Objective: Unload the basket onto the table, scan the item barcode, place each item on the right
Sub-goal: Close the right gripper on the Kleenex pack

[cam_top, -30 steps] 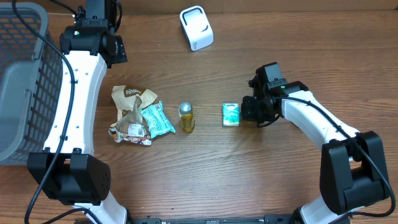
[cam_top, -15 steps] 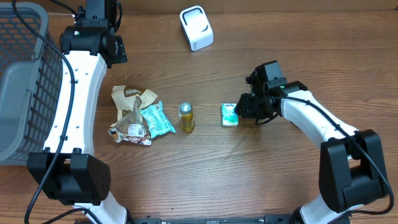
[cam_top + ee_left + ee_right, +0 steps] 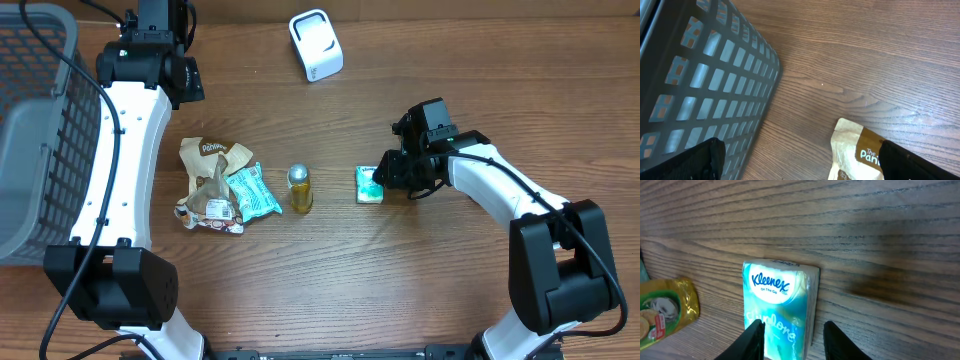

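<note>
Right gripper (image 3: 794, 326), fingers apart over the lower-centre Kleenex pack (image 3: 777, 300), should centre across its width before closing; left gripper (image 3: 800, 157) spread wide.

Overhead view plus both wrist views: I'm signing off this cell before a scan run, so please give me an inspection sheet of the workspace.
Surface: wooden table, no spills seen.
Job's things: Kleenex pack lying flat; white scanner near the far edge.
Clutter: popcorn bag, teal packet, small yellow bottle, grey basket at the left.
Grippers: left gripper wide open, empty; right gripper with jaws apart over the pack.
Cables: black cables run along both arms.
Surroundings: nothing seen.
</note>
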`<state>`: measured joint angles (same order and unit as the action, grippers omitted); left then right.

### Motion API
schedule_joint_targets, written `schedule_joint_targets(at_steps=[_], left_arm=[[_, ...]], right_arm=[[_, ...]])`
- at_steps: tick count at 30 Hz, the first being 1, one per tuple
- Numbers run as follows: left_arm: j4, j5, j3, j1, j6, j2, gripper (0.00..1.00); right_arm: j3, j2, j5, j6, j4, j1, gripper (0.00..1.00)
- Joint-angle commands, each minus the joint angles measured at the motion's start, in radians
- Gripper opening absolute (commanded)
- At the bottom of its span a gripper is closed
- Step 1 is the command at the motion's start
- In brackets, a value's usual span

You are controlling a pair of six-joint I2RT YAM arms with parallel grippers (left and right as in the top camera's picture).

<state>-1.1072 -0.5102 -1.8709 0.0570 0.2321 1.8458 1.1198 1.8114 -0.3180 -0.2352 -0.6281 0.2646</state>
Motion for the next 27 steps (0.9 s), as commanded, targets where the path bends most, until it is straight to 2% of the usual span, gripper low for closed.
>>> schedule_joint_targets(at_steps=[1, 16, 21, 24, 27], left_arm=[[0.001, -0.013, -0.016, 0.002, -0.008, -0.019, 0.99], [0.001, -0.013, -0.016, 0.002, -0.008, -0.019, 1.00], [0.001, -0.013, -0.016, 0.002, -0.008, -0.019, 0.99], [0.001, -0.013, -0.016, 0.002, -0.008, -0.019, 0.99], [0.001, -0.013, -0.016, 0.002, -0.008, -0.019, 1.00]], right_arm=[[-0.003, 0.011, -0.014, 0.000, 0.008, 0.005, 0.36], [-0.003, 0.072, -0.024, -0.058, 0.014, 0.005, 0.35], [-0.003, 0.108, -0.027, -0.110, 0.014, -0.011, 0.23], [0.000, 0.108, -0.063, -0.109, 0.014, -0.027, 0.05], [0.012, 0.103, -0.187, -0.100, -0.003, -0.063, 0.04]])
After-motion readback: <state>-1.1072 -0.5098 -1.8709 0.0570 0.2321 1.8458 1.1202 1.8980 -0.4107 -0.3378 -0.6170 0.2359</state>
